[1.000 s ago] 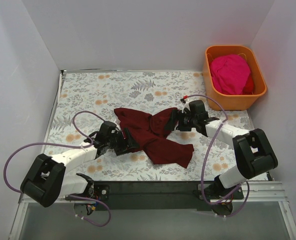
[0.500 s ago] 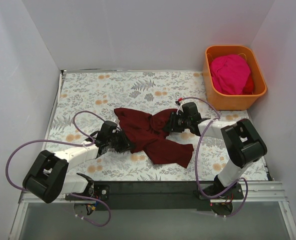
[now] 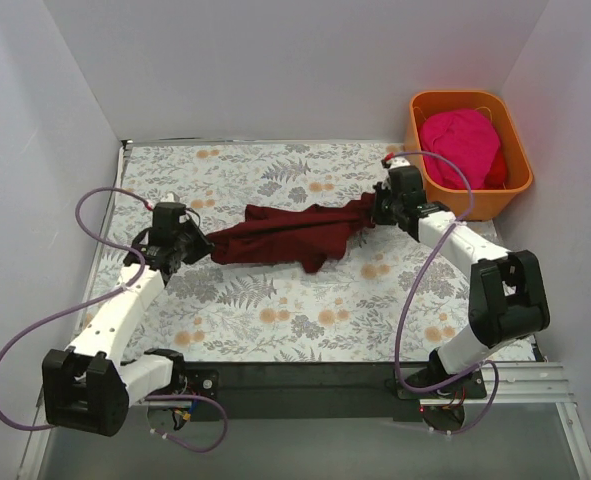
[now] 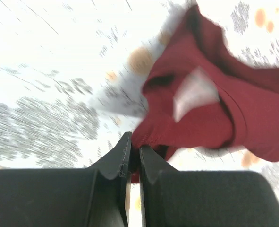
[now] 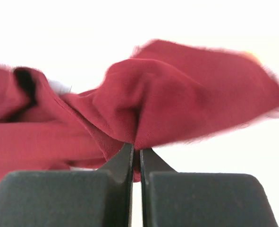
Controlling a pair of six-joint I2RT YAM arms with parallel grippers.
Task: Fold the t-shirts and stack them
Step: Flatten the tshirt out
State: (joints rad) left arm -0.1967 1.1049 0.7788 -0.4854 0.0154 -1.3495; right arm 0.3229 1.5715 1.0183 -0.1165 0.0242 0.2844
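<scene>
- Across the middle of the floral table [image 3: 275, 300], the maroon t-shirt [image 3: 290, 234] hangs stretched in a long band between the two grippers, its middle sagging toward the surface.
- At the band's left end, the left gripper [image 3: 187, 243] pinches the cloth; the left wrist view shows the two dark fingers [image 4: 122, 161] pressed together on a fold of maroon fabric [image 4: 210, 118], with a pale label showing on the shirt just beyond them.
- At the band's right end, near the table's far right, the right gripper [image 3: 387, 208] nips the other end; its wrist view shows the fingers [image 5: 122, 163] closed tight on a bunched ridge of the same cloth [image 5: 177, 99].
- Both wrist views are motion-blurred, so finer detail of the fabric is hard to tell.
- Beyond the right gripper, at the far right corner, an orange tub [image 3: 515, 185] holds the magenta-pink t-shirt [image 3: 460, 145], crumpled inside it and apart from the maroon one.
</scene>
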